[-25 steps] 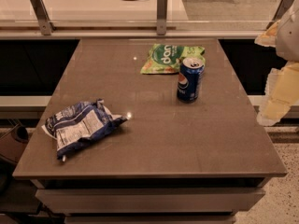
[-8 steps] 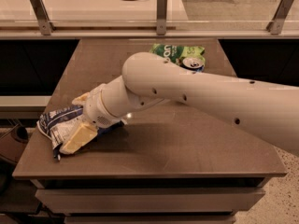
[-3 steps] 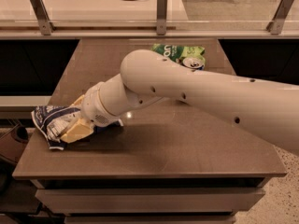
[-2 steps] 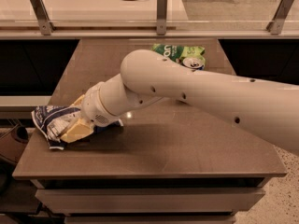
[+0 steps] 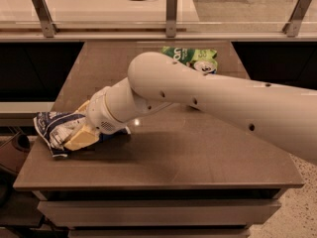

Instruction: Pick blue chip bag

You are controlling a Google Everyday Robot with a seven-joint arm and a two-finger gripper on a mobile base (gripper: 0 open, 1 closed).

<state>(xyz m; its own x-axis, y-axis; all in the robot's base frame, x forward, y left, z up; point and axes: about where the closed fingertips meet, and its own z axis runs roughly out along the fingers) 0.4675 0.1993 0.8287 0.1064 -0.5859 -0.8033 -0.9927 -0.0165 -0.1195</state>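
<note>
Since the arm stood off the table's 3 o'clock edge, what changed (camera view): the arm now lies across the table from 3 o'clock to 9 o'clock. The blue chip bag has slid from inside the 8 o'clock corner out to the 9 o'clock edge.
Change in the last second: none to be seen; bag, arm and gripper sit where they were.
Pepsi can: once in plain sight at 1 o'clock, now only its top shows behind the arm.
Green snack bag: unmoved at 12 o'clock, lying flat, its near edge hidden by the arm.
Gripper: at the table's 9 o'clock edge, low over the top, pointing toward 9 o'clock.
Fingers: two tan fingers clamped on the bag's middle, one on its near side and one on its far side.
Bag relative to gripper: caught between the fingers and sticking out beyond them toward 9 o'clock.
Bag relative to table: its left part hangs past the 9 o'clock edge; whether its underside touches the top cannot be told.
Bag's look: crumpled dark blue and white foil, with a white label panel facing up.
</note>
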